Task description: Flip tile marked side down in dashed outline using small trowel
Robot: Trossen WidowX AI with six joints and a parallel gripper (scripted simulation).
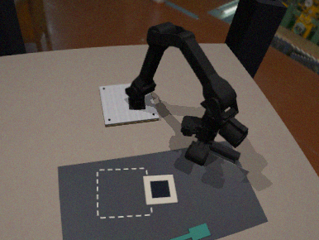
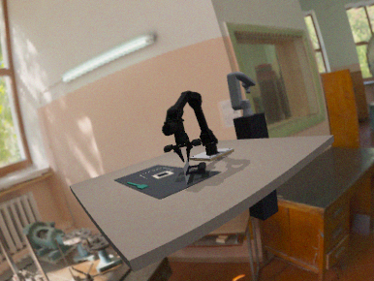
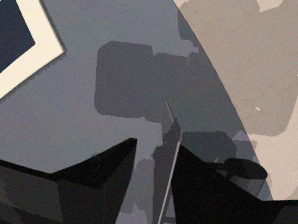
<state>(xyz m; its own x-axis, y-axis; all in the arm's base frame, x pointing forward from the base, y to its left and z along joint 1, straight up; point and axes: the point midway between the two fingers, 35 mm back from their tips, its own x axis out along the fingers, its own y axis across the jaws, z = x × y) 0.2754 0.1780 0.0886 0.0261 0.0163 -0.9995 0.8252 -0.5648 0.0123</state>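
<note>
The tile [image 1: 160,189] [image 3: 48,43] [image 2: 163,174] has a cream frame around a dark square that faces up. It lies on the dark grey mat [image 1: 83,223] [image 3: 80,129] [image 2: 160,190], just right of the white dashed outline [image 1: 97,194], touching its right side. My gripper [image 1: 205,154] [image 3: 154,148] [image 2: 187,170] is low over the mat's far right corner, well to the right of the tile. It is shut on a thin grey trowel [image 3: 170,165], whose blade points down towards the mat and is seen edge-on in the wrist view.
A teal flat tool-shaped thing [image 1: 194,232] [image 2: 137,185] lies at the mat's near edge. The arm's base stands on a white plate [image 1: 116,105] [image 2: 213,155] behind the mat. The table edge runs close on the right.
</note>
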